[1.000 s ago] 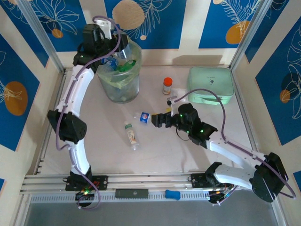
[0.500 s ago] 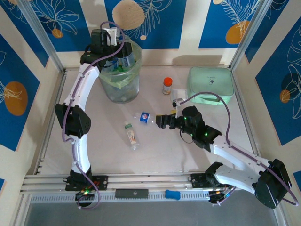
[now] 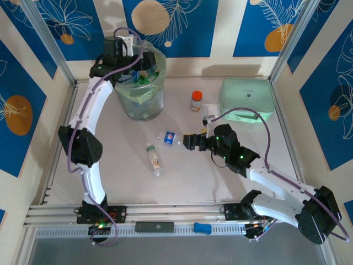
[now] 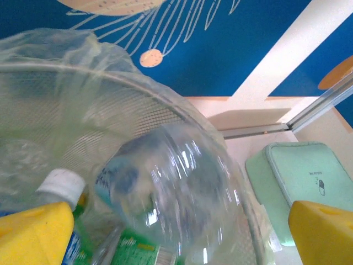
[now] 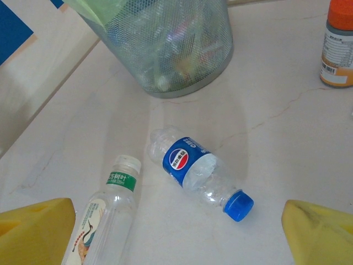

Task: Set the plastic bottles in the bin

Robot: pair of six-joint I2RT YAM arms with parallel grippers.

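Over the bin (image 3: 144, 110), at the far left of the surface (image 3: 187, 182), the left fingers (image 4: 33, 234) are seen from the left wrist spread wide and released. A blurred clear bottle (image 4: 165, 182) with a glossy, crumpled wall is seen between them, touched by neither. Fine mesh under a thin wrinkled liner is made out there, whereas from above the bin is read as a smooth pale-green cylinder. The right fingers (image 5: 36, 232) are likewise held apart, grasping nothing. From the right wrist, two bottles are seen lying on the pale, faintly veined surface near the bin: a blue-labelled bottle (image 5: 196, 168) with a blue cap, and a white-capped bottle (image 5: 110, 212) with a green neck band. An orange-capped jar (image 5: 337, 49) is stood upright further right.
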